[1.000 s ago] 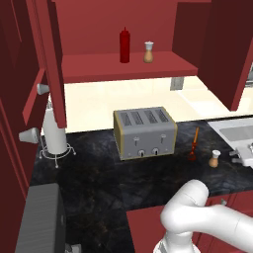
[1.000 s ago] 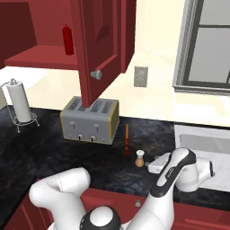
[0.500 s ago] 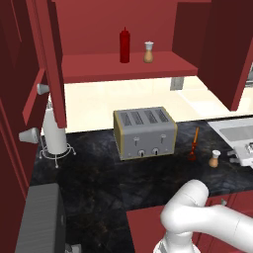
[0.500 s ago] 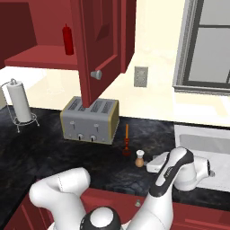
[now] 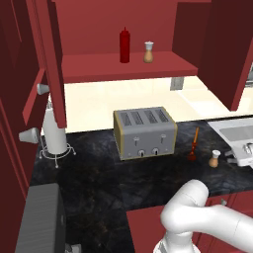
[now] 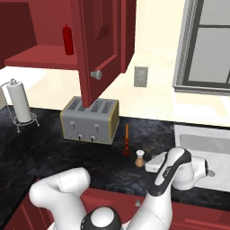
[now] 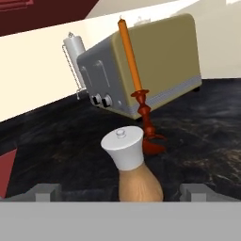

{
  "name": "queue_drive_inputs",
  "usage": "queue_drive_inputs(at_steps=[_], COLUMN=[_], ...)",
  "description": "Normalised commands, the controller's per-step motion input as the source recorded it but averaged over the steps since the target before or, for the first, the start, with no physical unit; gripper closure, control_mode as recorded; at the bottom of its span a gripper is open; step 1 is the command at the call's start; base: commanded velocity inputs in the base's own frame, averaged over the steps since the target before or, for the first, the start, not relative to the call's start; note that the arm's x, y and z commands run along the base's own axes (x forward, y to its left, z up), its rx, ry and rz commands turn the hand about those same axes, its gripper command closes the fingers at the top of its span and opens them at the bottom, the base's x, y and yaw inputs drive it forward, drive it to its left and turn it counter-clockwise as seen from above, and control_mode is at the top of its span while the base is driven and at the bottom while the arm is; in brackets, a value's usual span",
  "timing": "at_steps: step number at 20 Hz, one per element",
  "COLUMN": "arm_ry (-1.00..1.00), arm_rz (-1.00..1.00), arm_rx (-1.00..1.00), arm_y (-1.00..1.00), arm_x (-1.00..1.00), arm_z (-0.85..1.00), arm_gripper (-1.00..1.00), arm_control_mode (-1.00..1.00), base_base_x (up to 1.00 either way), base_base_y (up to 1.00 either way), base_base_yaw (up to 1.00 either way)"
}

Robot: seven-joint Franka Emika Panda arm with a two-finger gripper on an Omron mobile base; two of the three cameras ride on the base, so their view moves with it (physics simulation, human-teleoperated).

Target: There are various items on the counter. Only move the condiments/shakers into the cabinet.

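Observation:
A tan shaker (image 7: pixel 132 164) with a pale top stands on the black counter (image 5: pixel 99 183), close in front of the hand. My gripper (image 7: pixel 121 192) is open, with both fingertips still short of the shaker. From the right base view the gripper (image 6: pixel 150 165) sits low, just right of this shaker (image 6: pixel 140 158). The red squeeze bottle (image 5: pixel 124 45) and a second shaker (image 5: pixel 148 52) stand on the cabinet shelf (image 5: pixel 99 69). The thin orange candle (image 7: pixel 136 84) stands upright just behind the near shaker.
A grey toaster (image 5: pixel 145 132) sits mid-counter behind the candle. A paper towel holder (image 5: pixel 54 136) stands at the left. The sink (image 6: pixel 202 143) lies to the right of the hand. An open cabinet door (image 6: pixel 101 45) hangs above the toaster.
The hand has slid along the counter toward the shaker, but the fingers have not reached it yet. The shaker, candle and toaster have not moved.

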Motion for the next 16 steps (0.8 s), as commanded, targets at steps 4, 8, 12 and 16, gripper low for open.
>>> queue_drive_inputs(at_steps=[4,8,12,16], arm_ry=[0.0,0.0,0.0,0.0], arm_rz=[0.0,0.0,0.0,0.0], arm_rx=[0.0,0.0,0.0,0.0], arm_y=[0.04,0.0,0.01,0.03], arm_x=[0.15,0.08,0.07,0.03], arm_z=[-0.06,-0.09,-0.1,-0.13], arm_gripper=[-1.0,-1.0,-1.0,-1.0], arm_control_mode=[-1.0,-1.0,-1.0,-1.0], base_base_x=[0.0,0.0,0.0,0.0], base_base_y=[0.0,0.0,0.0,0.0], base_base_yaw=[0.0,0.0,0.0,0.0])
